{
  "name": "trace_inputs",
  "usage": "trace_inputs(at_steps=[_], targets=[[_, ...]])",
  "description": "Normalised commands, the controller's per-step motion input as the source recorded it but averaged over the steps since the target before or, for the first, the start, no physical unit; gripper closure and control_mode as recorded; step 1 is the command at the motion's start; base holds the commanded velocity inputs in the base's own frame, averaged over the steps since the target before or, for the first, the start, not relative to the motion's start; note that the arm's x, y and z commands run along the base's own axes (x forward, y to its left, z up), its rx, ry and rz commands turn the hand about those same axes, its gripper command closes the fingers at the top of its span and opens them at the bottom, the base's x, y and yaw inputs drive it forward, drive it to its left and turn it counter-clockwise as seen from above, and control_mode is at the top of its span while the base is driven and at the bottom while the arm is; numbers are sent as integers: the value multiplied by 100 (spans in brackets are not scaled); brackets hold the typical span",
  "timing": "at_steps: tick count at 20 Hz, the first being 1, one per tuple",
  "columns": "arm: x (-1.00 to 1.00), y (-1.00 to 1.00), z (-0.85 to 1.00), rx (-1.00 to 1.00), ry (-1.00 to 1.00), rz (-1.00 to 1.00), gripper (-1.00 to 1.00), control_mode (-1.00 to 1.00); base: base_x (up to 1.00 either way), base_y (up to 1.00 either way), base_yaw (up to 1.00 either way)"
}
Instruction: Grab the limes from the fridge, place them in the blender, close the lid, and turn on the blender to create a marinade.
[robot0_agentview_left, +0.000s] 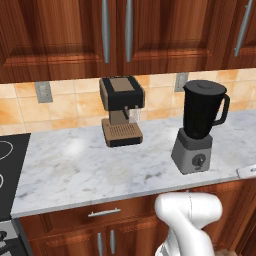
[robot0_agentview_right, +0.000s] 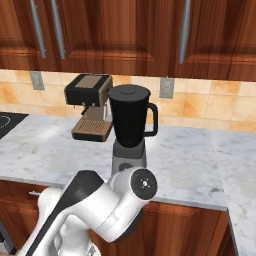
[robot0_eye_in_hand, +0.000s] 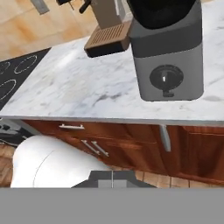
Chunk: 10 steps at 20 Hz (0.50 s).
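Observation:
The blender (robot0_agentview_left: 200, 125) stands on the marble counter (robot0_agentview_left: 90, 165), a black tapered jar on a square grey base with a round knob (robot0_eye_in_hand: 165, 78). The dark lid (robot0_agentview_left: 204, 86) sits on top of the jar (robot0_agentview_right: 130, 120). My gripper (robot0_eye_in_hand: 112, 178) is shut with nothing in it, low in front of the counter edge and pointing forward and down at the counter front. The white arm (robot0_agentview_right: 100, 205) is folded below the counter front. The limes and the fridge are out of view.
A brown-and-black coffee machine (robot0_agentview_left: 121, 110) stands against the tiled wall left of the blender. A black cooktop (robot0_agentview_left: 10, 165) borders the counter on the left. Wooden cabinets (robot0_agentview_left: 115, 30) hang above, and drawers with handles (robot0_eye_in_hand: 72, 127) run below the counter.

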Motion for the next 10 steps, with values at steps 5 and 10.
trace_inputs(at_steps=[5, 10], targets=[[43, 4, -90, 1, -2, 8, 100, -100, 0, 0, 0], [55, 10, -64, 8, -16, 7, 100, -100, 0, 0, 0]])
